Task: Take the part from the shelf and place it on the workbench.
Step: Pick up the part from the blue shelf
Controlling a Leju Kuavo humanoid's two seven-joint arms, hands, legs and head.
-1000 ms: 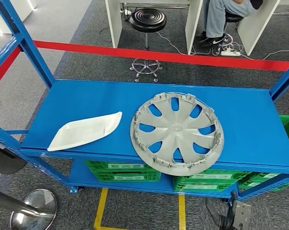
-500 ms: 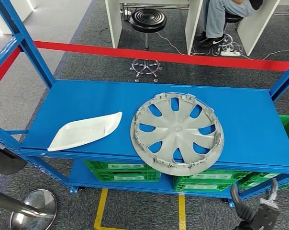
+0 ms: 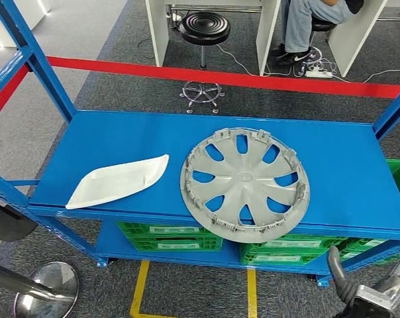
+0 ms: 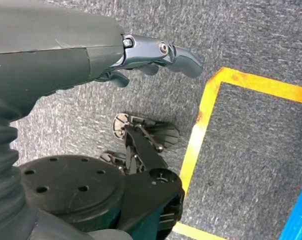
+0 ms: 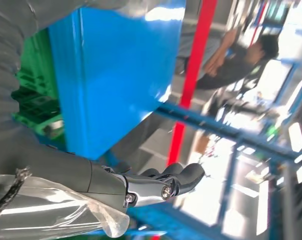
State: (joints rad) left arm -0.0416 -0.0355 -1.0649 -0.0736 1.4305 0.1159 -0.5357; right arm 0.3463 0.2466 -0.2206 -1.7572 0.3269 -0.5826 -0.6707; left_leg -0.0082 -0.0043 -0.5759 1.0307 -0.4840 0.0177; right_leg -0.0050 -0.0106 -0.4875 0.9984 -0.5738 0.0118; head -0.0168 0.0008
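A grey wheel cover [image 3: 245, 183] lies flat on the blue shelf [image 3: 338, 165], its near rim overhanging the front edge. To its left lies a white curved plastic part [image 3: 119, 181]. My right hand [image 3: 360, 298] sits low at the bottom right, below the shelf's front edge and apart from both parts. In the right wrist view its fingers [image 5: 168, 184] stretch out with nothing in them, beside the blue shelf [image 5: 115, 70]. My left hand [image 4: 157, 52] hangs over grey carpet, fingers extended and holding nothing.
Green crates [image 3: 168, 236] fill the lower shelf level. A blue upright [image 3: 43, 69] frames the shelf's left side. Red barrier tape [image 3: 228, 77], a black stool [image 3: 204, 30] and a seated person [image 3: 308, 20] lie beyond. A chrome stanchion base [image 3: 48, 288] and yellow floor lines [image 3: 140, 291] are near.
My right hand has moved to the right along the bottom edge of the head view. The parts on the shelf have not moved.
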